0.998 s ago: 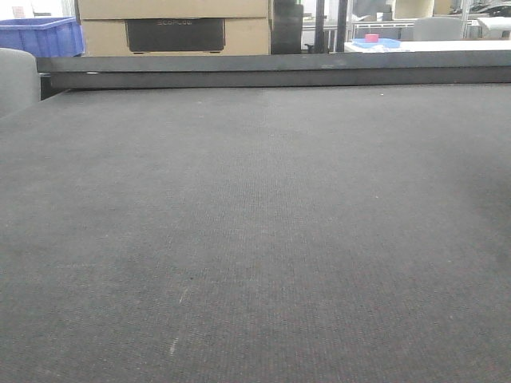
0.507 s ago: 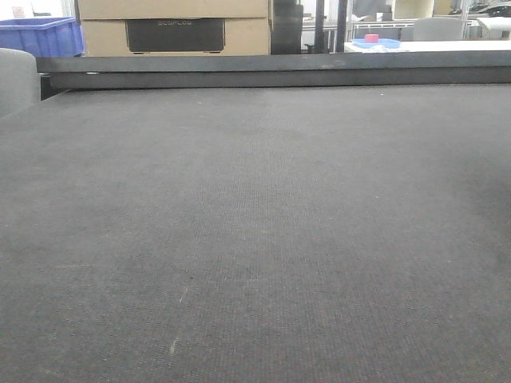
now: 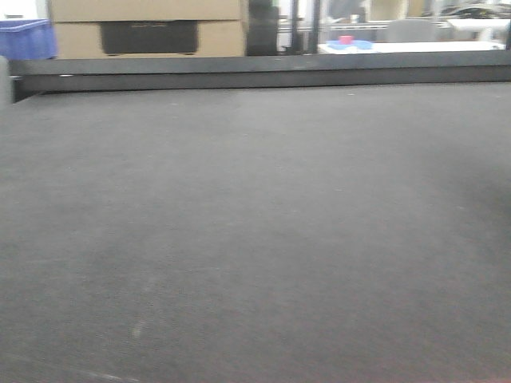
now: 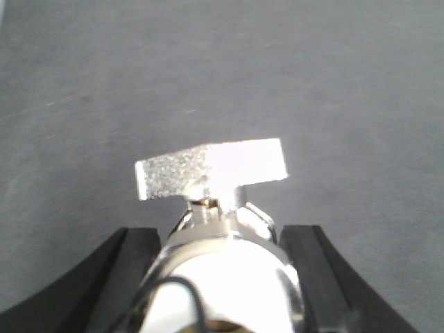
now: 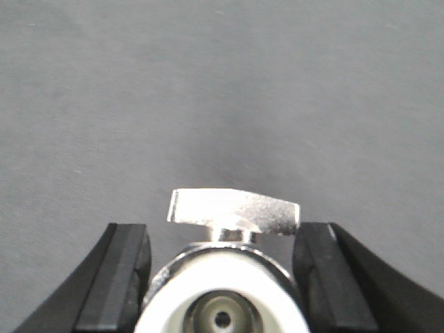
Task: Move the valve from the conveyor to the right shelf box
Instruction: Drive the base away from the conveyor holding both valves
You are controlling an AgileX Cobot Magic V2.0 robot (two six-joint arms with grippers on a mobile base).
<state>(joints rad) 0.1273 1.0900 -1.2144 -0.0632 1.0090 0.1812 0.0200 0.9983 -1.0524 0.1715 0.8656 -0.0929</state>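
Observation:
In the left wrist view my left gripper [image 4: 220,243] is shut on a shiny metal valve [image 4: 211,170] with a flat T-handle, held above the dark grey conveyor belt [image 4: 333,83]. In the right wrist view my right gripper [image 5: 222,243] is shut on a second shiny valve [image 5: 234,211], its black fingers [image 5: 121,270] against the round body, also above the belt [image 5: 208,83]. The front view shows the belt [image 3: 255,223] and its dark rail [image 3: 263,70], with no gripper in it. The right shelf and its box are out of view.
Beyond the rail stand stacked cardboard boxes [image 3: 148,22], a blue crate [image 3: 28,38] at the far left, and a white table with a blue and pink item [image 3: 347,42] at the back right.
The front view has shifted: the background boxes, crate and table have slid to the left and the picture is now blurred. The grey chair back at the left edge has almost left the frame.

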